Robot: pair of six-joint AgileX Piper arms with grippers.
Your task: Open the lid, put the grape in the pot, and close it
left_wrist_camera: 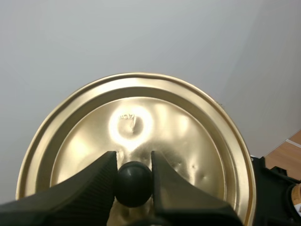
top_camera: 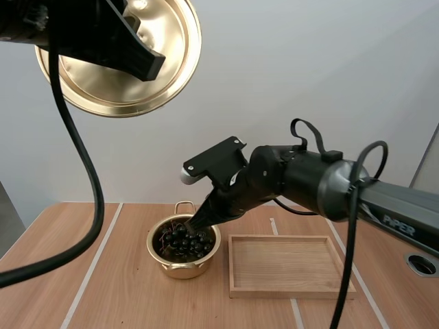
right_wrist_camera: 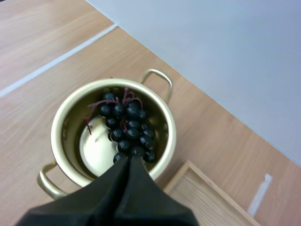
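The gold lid hangs high in the air at the upper left, its top facing me. My left gripper is shut on its black knob. The gold pot stands lidless on the table with a dark bunch of grapes inside it. My right gripper reaches down over the pot from the right. Seen from the right wrist, its fingers lie together, and the right gripper is above the bunch of grapes, which lies inside the pot.
A shallow wooden tray sits just right of the pot, its corner close to the pot's rim. White lines run across the wooden tabletop. A round hole sits in the table at the far right.
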